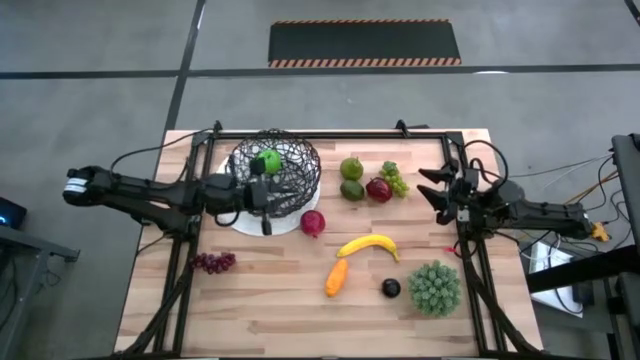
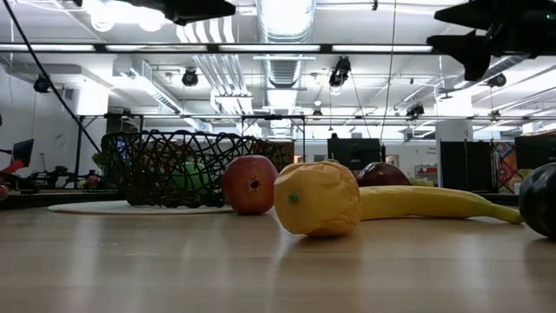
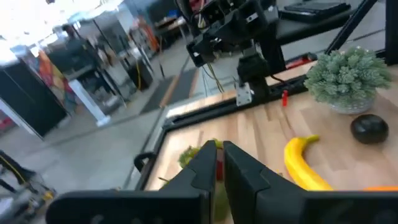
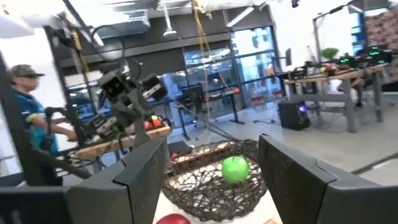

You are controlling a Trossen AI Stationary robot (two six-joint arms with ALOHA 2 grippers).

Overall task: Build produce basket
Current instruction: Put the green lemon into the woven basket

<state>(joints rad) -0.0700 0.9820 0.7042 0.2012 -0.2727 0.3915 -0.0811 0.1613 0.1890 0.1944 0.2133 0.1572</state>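
Note:
The black wire basket (image 1: 290,175) stands on a white plate (image 1: 285,226) at the far left, with a green apple (image 1: 268,160) inside it. My left gripper (image 1: 268,197) hovers shut and empty above the basket's near rim, pointing level; its fingers (image 3: 205,163) meet in the left wrist view. My right gripper (image 1: 432,192) hangs open and empty at the right edge, facing the basket (image 4: 214,186). On the table lie a red apple (image 1: 313,222), banana (image 1: 368,245), orange piece (image 1: 337,277), dark plum (image 1: 391,288), purple grapes (image 1: 213,262), and green fruits (image 1: 351,178), a red fruit (image 1: 378,190) and green grapes (image 1: 395,178).
A bushy green plant in a white pot sits at the near right corner. Black frame rails (image 1: 185,262) run along the table's left and right sides. A person (image 4: 28,112) stands in the room beyond the left arm. Bare wood lies along the near edge.

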